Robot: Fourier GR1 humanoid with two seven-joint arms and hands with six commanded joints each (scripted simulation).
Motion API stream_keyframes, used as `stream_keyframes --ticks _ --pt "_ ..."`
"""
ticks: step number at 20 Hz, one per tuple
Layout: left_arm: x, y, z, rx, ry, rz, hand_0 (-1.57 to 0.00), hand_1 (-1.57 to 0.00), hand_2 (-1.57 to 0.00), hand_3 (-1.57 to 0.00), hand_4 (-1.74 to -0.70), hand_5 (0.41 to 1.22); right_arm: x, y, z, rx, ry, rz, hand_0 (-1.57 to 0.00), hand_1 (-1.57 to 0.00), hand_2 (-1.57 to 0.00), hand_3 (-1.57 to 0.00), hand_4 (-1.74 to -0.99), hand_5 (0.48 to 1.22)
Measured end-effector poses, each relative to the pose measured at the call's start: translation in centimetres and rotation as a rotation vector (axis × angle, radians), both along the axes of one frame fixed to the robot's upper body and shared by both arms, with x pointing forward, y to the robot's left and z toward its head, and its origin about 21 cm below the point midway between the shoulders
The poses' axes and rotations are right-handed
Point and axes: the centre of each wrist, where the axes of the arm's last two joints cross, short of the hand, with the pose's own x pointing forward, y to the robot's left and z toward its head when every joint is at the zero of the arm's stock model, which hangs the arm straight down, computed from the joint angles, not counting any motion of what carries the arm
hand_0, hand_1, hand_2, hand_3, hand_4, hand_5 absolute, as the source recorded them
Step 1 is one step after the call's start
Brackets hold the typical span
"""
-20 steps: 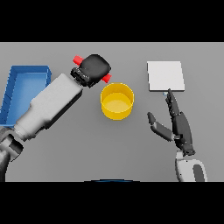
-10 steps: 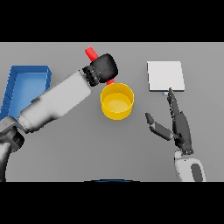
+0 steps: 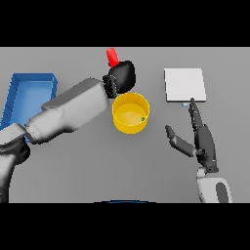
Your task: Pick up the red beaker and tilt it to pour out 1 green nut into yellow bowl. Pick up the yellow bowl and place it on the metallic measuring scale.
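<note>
My left hand (image 3: pixel 122 78) is shut on the red beaker (image 3: pixel 112 57), whose red end sticks up and away behind the hand, just beyond the yellow bowl (image 3: pixel 130 113). The bowl sits at the table's middle with a small green nut (image 3: pixel 143 118) inside near its right wall. The metallic measuring scale (image 3: pixel 184 85), a pale square plate, lies at the right rear. My right hand (image 3: pixel 201 138) rests open right of the bowl, fingers pointing toward the scale.
A blue tray (image 3: pixel 27 100) lies at the left side of the table, partly covered by my left forearm.
My left hand has carried the red beaker rightward to the bowl's far rim and turned it. A green nut now lies in the bowl. The right hand has stayed put.
</note>
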Motion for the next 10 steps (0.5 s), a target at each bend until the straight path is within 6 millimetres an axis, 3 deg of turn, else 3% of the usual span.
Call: stream_keyframes --ticks 2,5,8,10 --pt "-0.1 -0.4 0.2 0.044 -0.033 -0.031 -1.57 -1.57 -1.57 -1.57 -1.73 1.221 -0.2 0.0 -0.1 0.002 -0.004 -0.001 0.0 0.0 0.0 0.0 -1.128 0.575" --pt "0.1 -2.0 3.0 0.102 -0.105 -0.097 -1.57 -1.57 -1.57 -1.57 -1.73 1.221 -0.2 0.7 -0.1 -0.008 0.0 -0.013 0.0 0.0 0.0 0.0 -1.137 0.568" --pt "1.4 -2.7 8.8 0.113 -0.215 -0.099 -1.57 -1.57 -1.57 -1.57 -1.73 1.221 0.1 0.9 0.0 -0.014 -0.009 -0.009 0.0 0.0 0.0 0.0 -1.133 0.557" --pt "2.7 -1.4 12.2 0.045 -0.246 -0.027 -1.57 -1.57 -1.57 -1.57 -1.72 1.221 0.4 0.7 0.1 -0.007 -0.009 -0.01 0.0 0.0 0.0 0.0 -1.131 0.553"
